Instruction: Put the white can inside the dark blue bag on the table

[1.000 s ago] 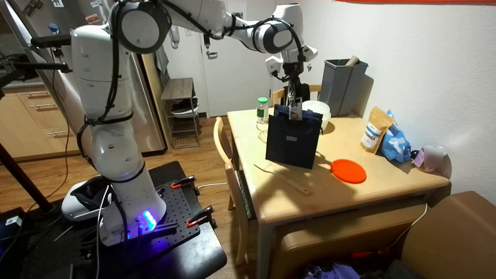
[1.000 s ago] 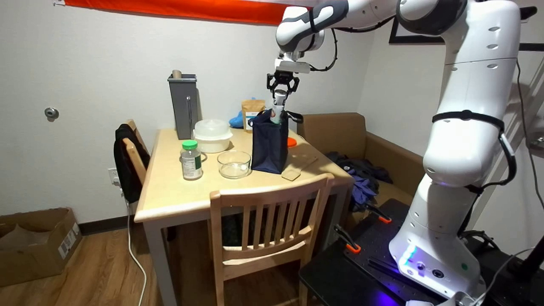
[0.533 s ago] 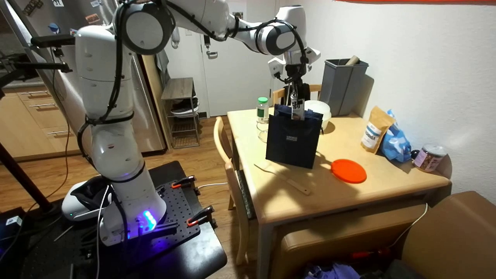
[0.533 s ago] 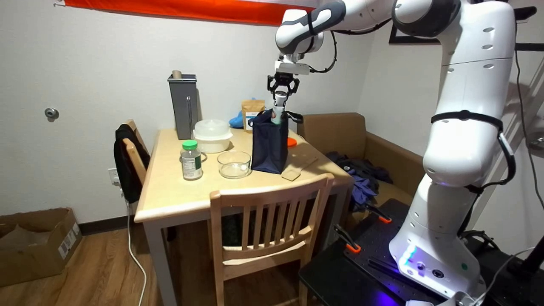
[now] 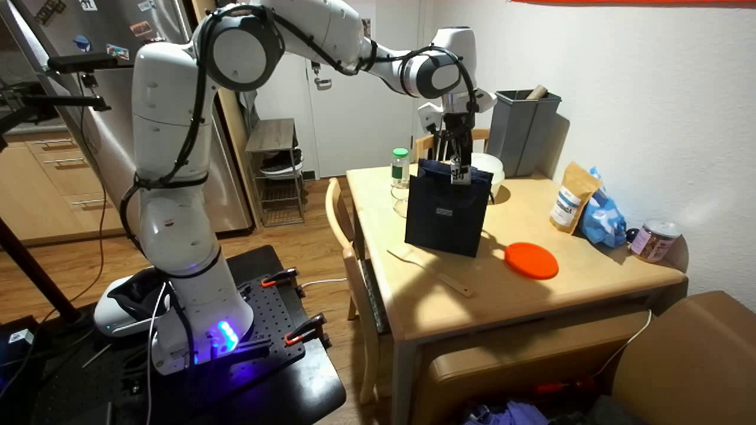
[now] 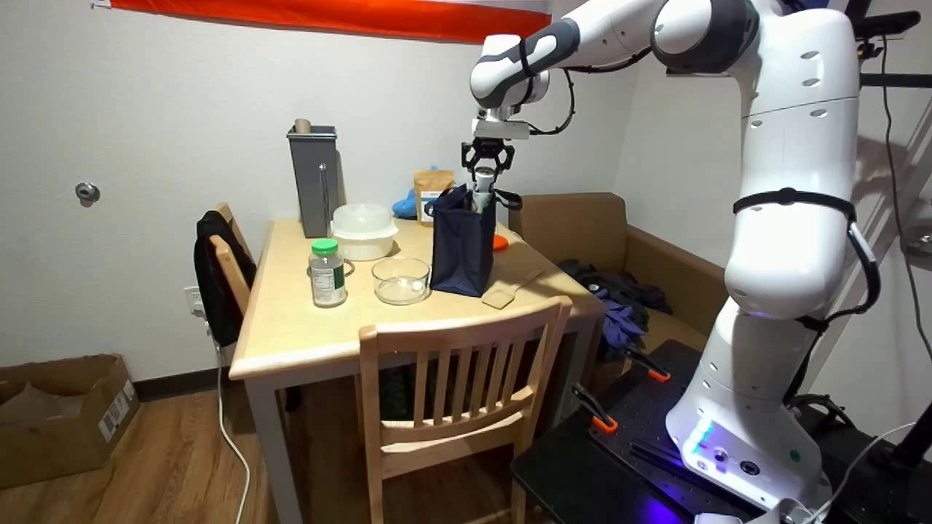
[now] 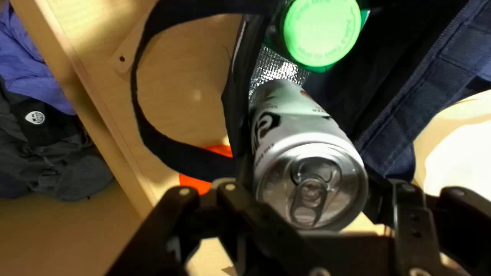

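The dark blue bag (image 5: 444, 221) stands upright and open on the table (image 6: 313, 338); it also shows in an exterior view (image 6: 461, 251). My gripper (image 5: 460, 154) is right above the bag's mouth, also in an exterior view (image 6: 486, 172). It is shut on the white can (image 7: 299, 115) near the can's top. The can is slightly tilted, with its pull-tab end toward the wrist camera. Its lower part is inside the bag's mouth, beside the silvery lining, and its bottom is hidden there. A green-lidded container (image 7: 322, 32) sits in the bag next to the can.
On the table are a glass bowl (image 6: 400, 282), a green-lidded jar (image 6: 328, 276), a white lidded container (image 6: 364, 234), a wooden spatula (image 5: 453, 283), an orange disc (image 5: 531, 261) and a grey bin (image 5: 522, 136). A wooden chair (image 6: 466, 331) stands at the table's edge.
My gripper has moved down with the can in it, and the can has sunk deeper into the bag's mouth. The bag has stayed in place.
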`<state>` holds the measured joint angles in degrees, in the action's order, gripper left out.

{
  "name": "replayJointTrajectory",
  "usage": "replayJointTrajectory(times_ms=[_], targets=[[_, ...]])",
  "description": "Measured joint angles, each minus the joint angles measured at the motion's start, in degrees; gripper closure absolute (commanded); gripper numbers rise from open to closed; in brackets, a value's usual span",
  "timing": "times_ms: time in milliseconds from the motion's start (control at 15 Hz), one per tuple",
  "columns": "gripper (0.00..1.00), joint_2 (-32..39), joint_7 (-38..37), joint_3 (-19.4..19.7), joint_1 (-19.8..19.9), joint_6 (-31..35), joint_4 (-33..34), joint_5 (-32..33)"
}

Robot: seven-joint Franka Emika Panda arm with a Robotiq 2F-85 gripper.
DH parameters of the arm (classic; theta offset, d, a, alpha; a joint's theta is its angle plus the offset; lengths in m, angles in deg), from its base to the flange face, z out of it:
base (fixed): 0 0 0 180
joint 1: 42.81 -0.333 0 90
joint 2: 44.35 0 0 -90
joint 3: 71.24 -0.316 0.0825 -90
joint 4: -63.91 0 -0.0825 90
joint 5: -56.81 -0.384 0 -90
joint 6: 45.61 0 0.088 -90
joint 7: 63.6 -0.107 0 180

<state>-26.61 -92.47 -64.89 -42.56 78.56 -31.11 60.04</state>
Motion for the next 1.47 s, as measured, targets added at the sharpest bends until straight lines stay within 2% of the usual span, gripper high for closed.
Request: replayJointTrajectory(times_ms=[1467], targets=[[0.49,8.8,-0.6,0.7,-0.1,-2.1,0.2,-0.1]])
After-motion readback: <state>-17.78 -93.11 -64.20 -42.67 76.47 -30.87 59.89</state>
